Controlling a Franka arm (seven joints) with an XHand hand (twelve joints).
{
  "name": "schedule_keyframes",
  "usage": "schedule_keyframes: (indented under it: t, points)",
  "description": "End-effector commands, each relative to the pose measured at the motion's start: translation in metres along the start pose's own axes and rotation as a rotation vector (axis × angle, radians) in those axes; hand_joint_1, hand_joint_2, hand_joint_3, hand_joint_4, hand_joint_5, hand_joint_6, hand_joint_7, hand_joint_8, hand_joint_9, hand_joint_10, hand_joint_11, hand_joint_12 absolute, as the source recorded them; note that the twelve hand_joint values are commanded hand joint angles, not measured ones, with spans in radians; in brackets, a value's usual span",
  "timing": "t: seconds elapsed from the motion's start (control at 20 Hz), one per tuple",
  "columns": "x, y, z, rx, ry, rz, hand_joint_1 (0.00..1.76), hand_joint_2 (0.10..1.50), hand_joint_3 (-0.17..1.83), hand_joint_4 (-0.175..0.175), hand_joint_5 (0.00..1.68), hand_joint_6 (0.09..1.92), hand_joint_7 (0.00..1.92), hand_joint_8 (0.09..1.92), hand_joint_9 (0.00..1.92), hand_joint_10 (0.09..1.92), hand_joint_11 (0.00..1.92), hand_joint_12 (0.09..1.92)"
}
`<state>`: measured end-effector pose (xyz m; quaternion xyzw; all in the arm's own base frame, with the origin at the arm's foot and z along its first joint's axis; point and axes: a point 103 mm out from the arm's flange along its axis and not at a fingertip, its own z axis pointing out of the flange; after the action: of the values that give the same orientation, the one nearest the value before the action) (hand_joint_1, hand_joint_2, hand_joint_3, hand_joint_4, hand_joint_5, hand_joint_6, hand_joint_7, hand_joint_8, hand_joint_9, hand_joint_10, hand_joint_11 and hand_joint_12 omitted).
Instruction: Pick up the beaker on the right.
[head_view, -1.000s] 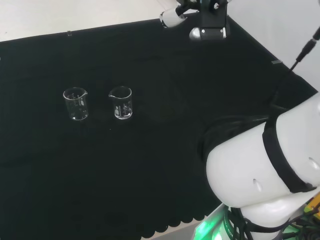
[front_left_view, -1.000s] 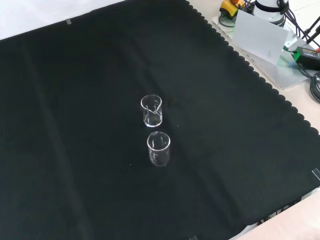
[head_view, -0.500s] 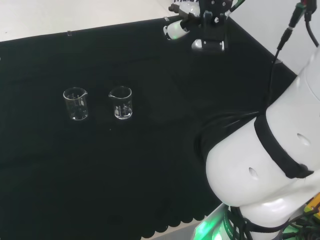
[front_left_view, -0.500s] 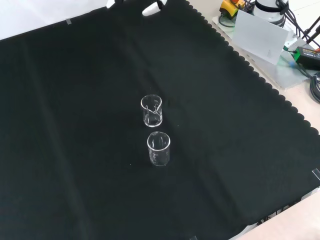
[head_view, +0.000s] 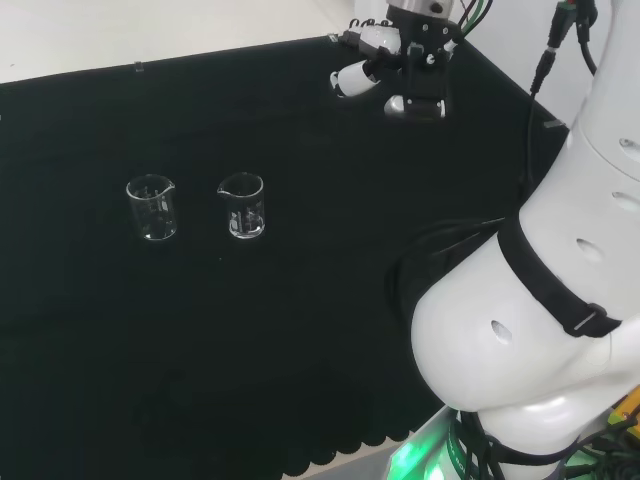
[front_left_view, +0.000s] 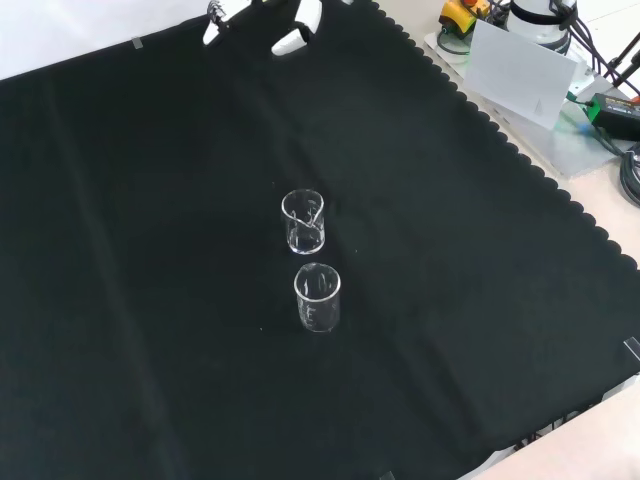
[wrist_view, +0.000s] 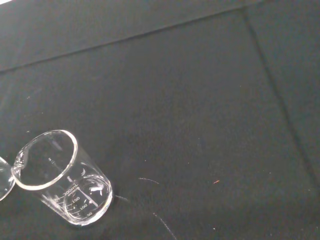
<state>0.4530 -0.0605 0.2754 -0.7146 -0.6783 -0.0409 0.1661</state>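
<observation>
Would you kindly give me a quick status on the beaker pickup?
Hand high over far cloth, holding nothing. Right-hand beaker in head view upright, untouched, other beaker beside it. Path between clear.

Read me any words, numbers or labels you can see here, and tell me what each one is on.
Beaker in the wrist view: a white graduation scale with numbers, too small to read for certain.
Right beaker in the head view: faint white marks, too small to read.
Left beaker in the head view: faint white marks, too small to read.
White card in the front view: no readable text.
Black cloth: none.
</observation>
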Motion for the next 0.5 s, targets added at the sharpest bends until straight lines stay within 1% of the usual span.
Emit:
schedule_keyframes:
  t: [0.05,0.35,0.5]
  points:
    - [-0.001,0.01,0.009,0.004,0.011,-0.016,0.58,0.86,0.88,-0.076,0.13,0.09,0.0,0.45,0.06,0.74,0.0,0.97]
    - [-0.002,0.018,0.022,0.029,0.021,-0.01,0.58,0.86,0.89,-0.077,0.13,0.09,0.0,0.45,0.06,0.74,0.0,0.97]
    - [-0.007,0.02,0.027,0.034,0.033,-0.006,0.58,0.86,0.89,-0.078,0.13,0.09,0.0,0.45,0.06,0.74,0.0,0.97]
